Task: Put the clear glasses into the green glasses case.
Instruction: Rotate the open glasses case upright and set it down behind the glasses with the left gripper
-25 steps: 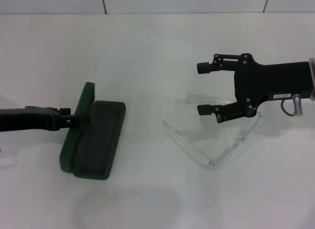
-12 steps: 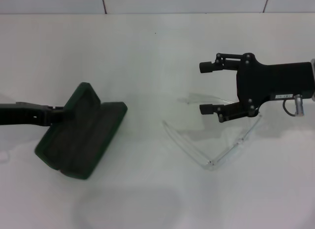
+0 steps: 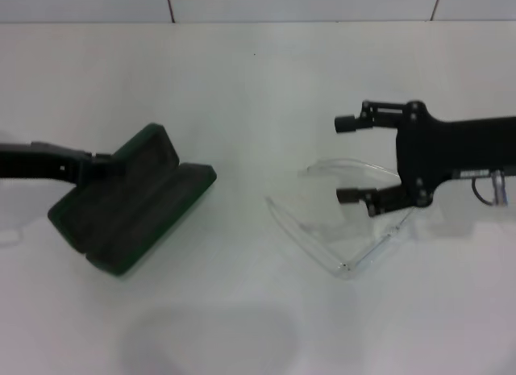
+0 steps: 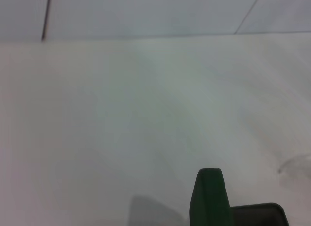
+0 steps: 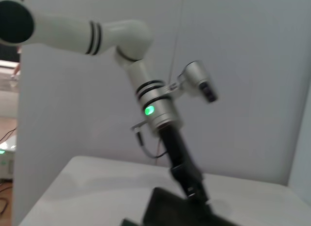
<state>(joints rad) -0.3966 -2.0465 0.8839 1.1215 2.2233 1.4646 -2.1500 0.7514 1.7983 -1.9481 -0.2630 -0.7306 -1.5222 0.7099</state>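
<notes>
Head view change: green glasses case [image 3: 133, 199] has swung round since a second ago, lid now laid back flatter and the case sitting diagonal on the white counter [image 3: 242, 93]; right hand [image 3: 348, 159] has drifted a little right and lower, over the clear glasses [image 3: 343, 230].
Case: open, dark lining up, left part of counter, well apart from the glasses; its green edge also shows in the left wrist view [image 4: 209, 197].
Left hand: [image 3: 101, 167] arm comes in flat from the left edge, fingers closed on the case lid's upper-left edge, gripping it.
Right hand: arm reaches in level from the right edge, fingers [image 3: 352, 122] spread wide and pointing left, nothing held; the glasses' far arm shows between the two fingers.
Glasses: flat on counter, right of centre, arms unfolded, front bar running diagonally toward the near edge.
Right wrist view: shows the left arm [image 5: 160, 114] reaching down to the case's dark edge [image 5: 167, 209].
</notes>
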